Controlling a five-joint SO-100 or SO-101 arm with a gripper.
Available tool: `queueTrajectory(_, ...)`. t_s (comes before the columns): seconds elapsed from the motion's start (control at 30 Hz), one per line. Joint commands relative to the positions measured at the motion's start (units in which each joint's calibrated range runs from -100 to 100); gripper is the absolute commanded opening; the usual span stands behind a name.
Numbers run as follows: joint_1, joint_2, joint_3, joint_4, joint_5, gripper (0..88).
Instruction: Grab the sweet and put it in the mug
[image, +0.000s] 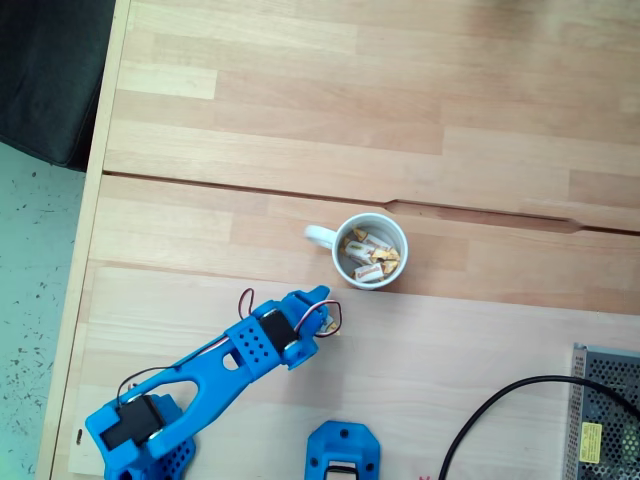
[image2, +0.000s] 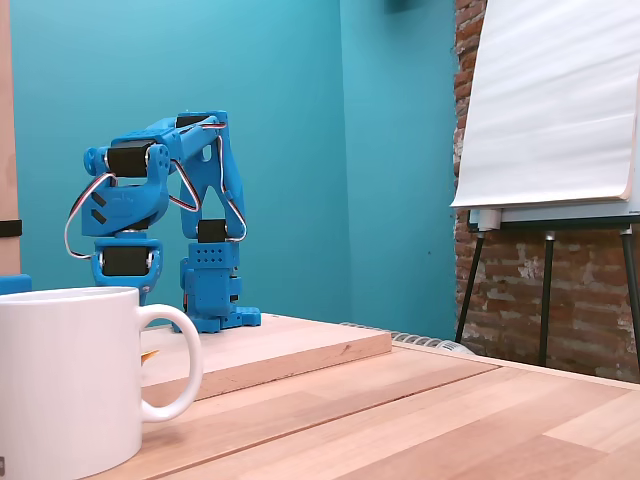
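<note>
The white mug stands mid-table in a fixed view from above, its handle pointing left, with several wrapped sweets inside. My blue gripper points down at the board just below and left of the mug. A small golden-yellow bit of a sweet pokes out at its right side. In the low fixed view the mug fills the near left and hides my fingertips. An orange tip of the sweet shows behind the handle. The jaws are partly open.
A black cable and a metal mesh box lie at the lower right. A blue part sits at the bottom edge. The table's left edge drops to the floor. A flipchart easel stands at the right.
</note>
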Motion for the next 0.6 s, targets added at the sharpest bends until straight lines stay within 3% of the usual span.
queueTrajectory(0.0, 0.5, -1.4, -1.1, -0.5, 0.3, 33.4)
queueTrajectory(0.23, 0.5, -0.7, -2.9, -0.6, 0.4, 30.8)
queueTrajectory(0.57, 2.5, -0.5, -3.5, -0.5, 1.9, 15.1)
